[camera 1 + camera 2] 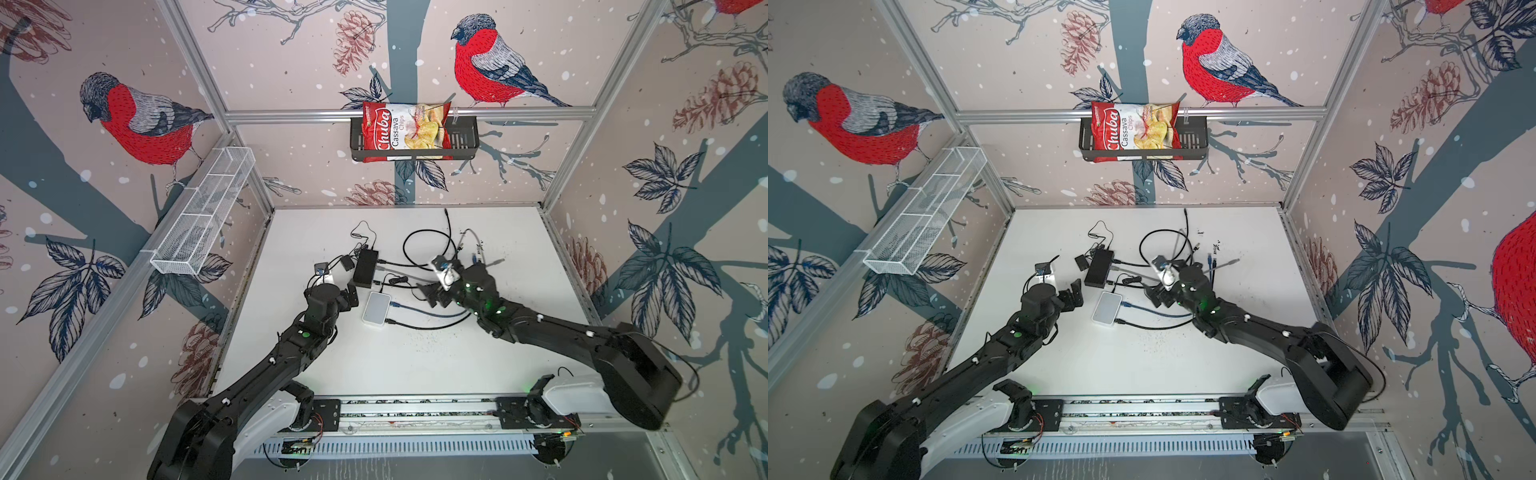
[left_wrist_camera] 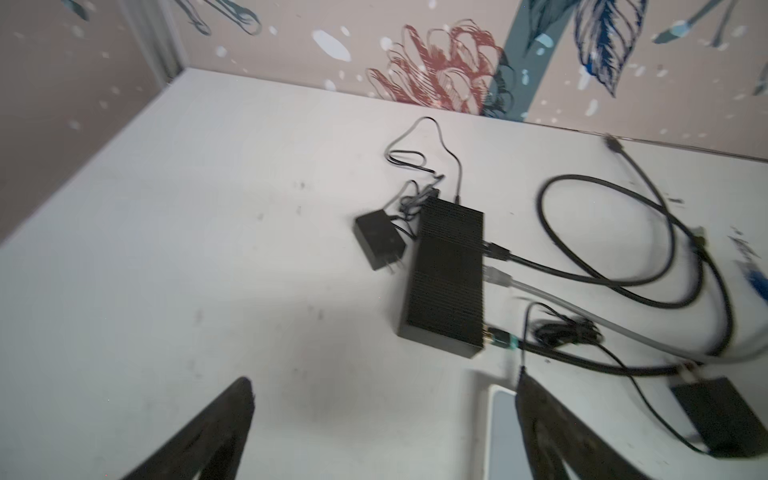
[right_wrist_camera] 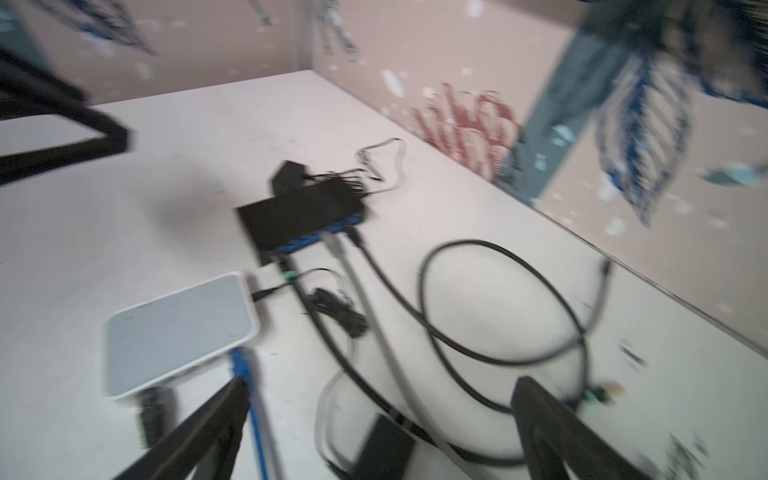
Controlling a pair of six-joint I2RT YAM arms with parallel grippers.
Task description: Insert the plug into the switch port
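A small white switch (image 1: 376,307) (image 3: 178,332) lies flat mid-table. A blue cable (image 1: 424,311) runs to it, and its blue plug (image 3: 241,361) meets the switch's side facing the right arm. My right gripper (image 1: 430,293) (image 3: 382,386) hovers just right of the switch, open with nothing between the fingers; one finger stands beside the blue plug. My left gripper (image 1: 351,297) (image 2: 384,378) is open and empty at the switch's left far corner. The white switch (image 2: 500,432) shows behind one left finger.
A black ribbed box (image 1: 365,268) (image 2: 446,274) with several cables plugged in lies just beyond the switch. A black power adapter (image 2: 378,243) sits beside it, and another black block (image 3: 386,449) lies under the right gripper. Looped black and grey cables (image 1: 428,249) spread to the right.
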